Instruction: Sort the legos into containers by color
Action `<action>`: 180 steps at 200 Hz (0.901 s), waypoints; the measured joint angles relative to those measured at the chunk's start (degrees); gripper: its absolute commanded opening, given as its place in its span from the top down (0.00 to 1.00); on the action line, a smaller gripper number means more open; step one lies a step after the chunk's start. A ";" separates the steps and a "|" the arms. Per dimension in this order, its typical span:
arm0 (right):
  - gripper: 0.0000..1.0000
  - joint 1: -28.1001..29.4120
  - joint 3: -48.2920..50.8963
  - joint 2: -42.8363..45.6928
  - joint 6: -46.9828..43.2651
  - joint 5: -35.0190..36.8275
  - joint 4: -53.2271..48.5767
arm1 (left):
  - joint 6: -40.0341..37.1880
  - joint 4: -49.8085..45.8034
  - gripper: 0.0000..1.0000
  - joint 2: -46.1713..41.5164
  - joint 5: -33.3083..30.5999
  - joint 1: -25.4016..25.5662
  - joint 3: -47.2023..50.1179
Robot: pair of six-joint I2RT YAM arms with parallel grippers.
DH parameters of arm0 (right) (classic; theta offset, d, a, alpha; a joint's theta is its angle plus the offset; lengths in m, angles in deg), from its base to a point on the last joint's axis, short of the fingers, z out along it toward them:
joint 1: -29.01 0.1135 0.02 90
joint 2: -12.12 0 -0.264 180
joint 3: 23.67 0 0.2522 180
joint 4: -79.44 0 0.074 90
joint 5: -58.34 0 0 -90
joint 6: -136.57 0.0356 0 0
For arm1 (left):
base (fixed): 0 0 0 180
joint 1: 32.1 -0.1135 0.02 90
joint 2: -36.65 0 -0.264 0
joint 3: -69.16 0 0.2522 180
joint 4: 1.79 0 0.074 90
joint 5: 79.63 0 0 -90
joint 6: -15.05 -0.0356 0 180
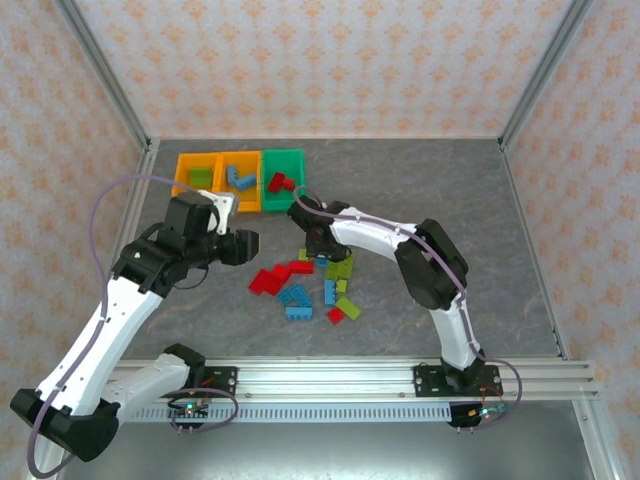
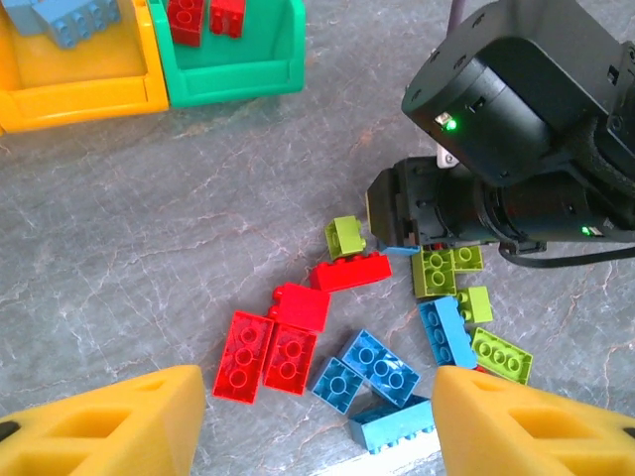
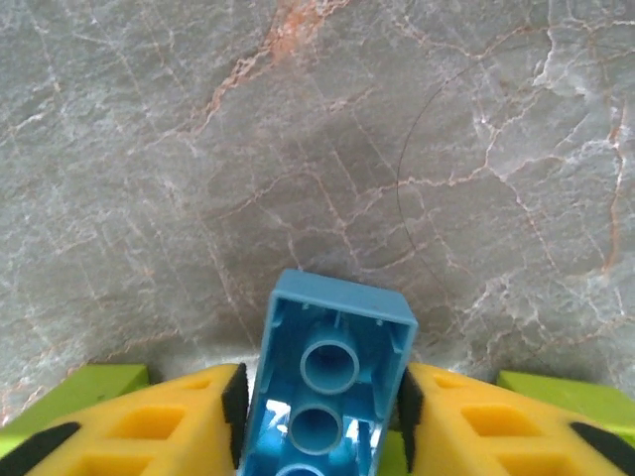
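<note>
From above first. Spotting an orange-yellow plastic bin [image 1: 179, 172] with a lime piece in it at the far left of the grey marbled table [image 1: 450, 190]. Then a second orange-yellow bin [image 1: 250, 165] with blue pieces, and a green plastic bin [image 1: 290, 160] with red ones, all three side by side. Finding the loose heap of red, blue and lime studded bricks [image 1: 310, 285] near the middle, apart from the bins. Seeing the right gripper [image 1: 318, 245] down at the heap's far edge, and the left gripper [image 1: 245, 245] off to its left over bare table.

Over to the left wrist. Looking past spread yellow fingers [image 2: 109, 421] with nothing between them: released, empty. Catching the right gripper's black body low among the lime pieces.

On to the right wrist. Closing on a light blue studded plastic brick [image 3: 332, 387], hollow underside facing the lens, finger pads [image 3: 235, 407] at both long sides.

Judging the handling: light, rigid and smooth-walled, so likely to twist or slip if pinched near a corner. Best taken square across the flat side walls at mid-length, much as here. Probably bound for the second bin with the other blues.
</note>
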State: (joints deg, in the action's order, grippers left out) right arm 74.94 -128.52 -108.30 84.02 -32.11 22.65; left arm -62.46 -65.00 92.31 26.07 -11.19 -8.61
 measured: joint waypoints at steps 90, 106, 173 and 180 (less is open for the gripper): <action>0.73 -0.24 -2.40 6.58 -0.52 0.39 6.62 | 4.98 -4.00 0.19 -1.29 -9.31 0.00 -3.58; 0.72 -0.24 -6.54 7.76 -1.79 -0.50 9.81 | 7.74 -5.03 0.12 -2.14 -12.76 0.00 -5.57; 0.71 0.20 -37.66 -10.34 -11.21 -2.58 19.76 | 13.18 -9.11 0.03 -1.11 -16.44 0.00 -8.28; 0.71 0.15 -41.86 -14.03 -11.69 -2.60 20.11 | 13.20 -9.62 0.03 -1.03 -16.44 0.00 -8.28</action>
State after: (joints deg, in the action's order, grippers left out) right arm 75.09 -170.38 -122.33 72.33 -34.71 42.76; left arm -49.26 -74.62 91.28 9.63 -11.19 -16.89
